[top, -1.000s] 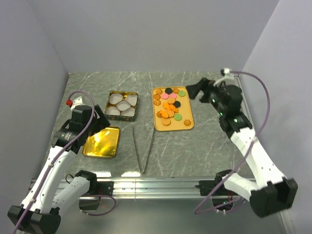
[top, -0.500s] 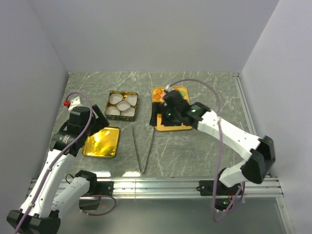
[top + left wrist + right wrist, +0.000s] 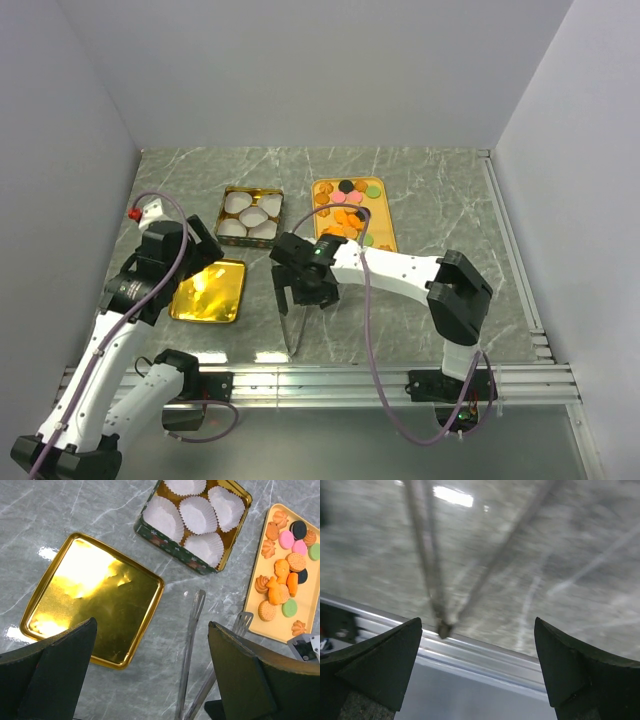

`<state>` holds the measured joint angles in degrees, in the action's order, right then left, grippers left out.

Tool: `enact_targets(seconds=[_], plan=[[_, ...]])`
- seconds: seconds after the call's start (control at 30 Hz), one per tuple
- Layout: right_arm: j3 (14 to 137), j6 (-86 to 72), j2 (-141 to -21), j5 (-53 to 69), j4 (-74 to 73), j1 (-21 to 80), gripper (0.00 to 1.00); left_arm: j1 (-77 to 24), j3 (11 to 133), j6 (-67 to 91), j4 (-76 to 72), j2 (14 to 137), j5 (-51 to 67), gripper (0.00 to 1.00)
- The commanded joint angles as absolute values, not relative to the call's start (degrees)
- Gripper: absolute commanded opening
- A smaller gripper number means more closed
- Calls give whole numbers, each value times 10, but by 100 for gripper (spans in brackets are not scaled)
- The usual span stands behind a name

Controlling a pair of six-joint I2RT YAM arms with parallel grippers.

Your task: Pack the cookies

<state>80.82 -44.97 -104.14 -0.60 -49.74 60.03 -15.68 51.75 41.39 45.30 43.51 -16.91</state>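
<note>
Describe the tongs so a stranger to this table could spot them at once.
On the grey marble table, find the shiny gold lid on the left and the peach tray of cookies. The tongs lie flat between them, below the open right gripper. They are the only long, thin silver thing, a narrow V hinged toward the arms' bases.

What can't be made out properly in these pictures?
- Top view: the right pincer and its arm hide the middle of the tongs and the near end of the tray. The pincer is not touching the tongs.
- Top view: the cookies are too small to tell shapes.
- Right wrist view: blur smears the tongs.
- Left wrist view: the frame edge cuts off the tin at the top, the tray at the right.
</note>
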Motion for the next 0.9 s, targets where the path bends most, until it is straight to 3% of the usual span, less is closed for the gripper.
enact_targets(seconds=[0.0,0.87], plan=[[850,-472,-1058,-2,-469,615,100,-163,518,419,448,440,-179,99],[910,-515,-1184,-32,-472,621,100,-200,522,433,462,444,-201,99]])
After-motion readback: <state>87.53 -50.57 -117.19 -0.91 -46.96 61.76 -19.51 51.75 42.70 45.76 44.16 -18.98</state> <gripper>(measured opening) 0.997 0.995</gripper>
